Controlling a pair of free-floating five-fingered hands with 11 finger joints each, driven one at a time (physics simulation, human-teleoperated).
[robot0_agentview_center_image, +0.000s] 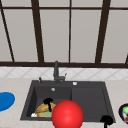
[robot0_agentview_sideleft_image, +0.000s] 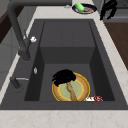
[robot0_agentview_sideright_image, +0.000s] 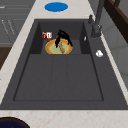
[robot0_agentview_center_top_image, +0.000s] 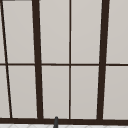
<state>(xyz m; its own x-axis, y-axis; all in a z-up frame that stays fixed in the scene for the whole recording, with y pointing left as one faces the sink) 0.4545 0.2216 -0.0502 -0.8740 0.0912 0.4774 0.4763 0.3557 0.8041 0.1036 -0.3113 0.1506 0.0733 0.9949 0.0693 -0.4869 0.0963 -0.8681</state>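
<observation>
My left hand (robot0_agentview_center_image: 48, 101) is low in the left basin of the dark sink (robot0_agentview_center_image: 87, 100), over a yellow-rimmed green plate (robot0_agentview_sideleft_image: 80, 88) on the basin floor. Its fingers are open above and around a brown stick (robot0_agentview_sideleft_image: 71, 92) that lies across the plate towards the left wall. The right side view shows the same hand (robot0_agentview_sideright_image: 62, 36) above the plate (robot0_agentview_sideright_image: 53, 48). My right hand (robot0_agentview_center_image: 107, 120) hangs idle at the sink's front right corner, fingers drooping loosely, near a dark bowl (robot0_agentview_center_image: 124, 112). The left side view shows it (robot0_agentview_sideleft_image: 108, 8) beside that bowl (robot0_agentview_sideleft_image: 87, 9).
A large red ball (robot0_agentview_center_image: 67, 115) shows at the front edge of the sink. A small red and white object (robot0_agentview_sideleft_image: 93, 99) lies by the plate at the basin's front wall. A blue plate (robot0_agentview_center_image: 5, 100) sits on the left counter. The faucet (robot0_agentview_center_image: 56, 71) stands behind the basin.
</observation>
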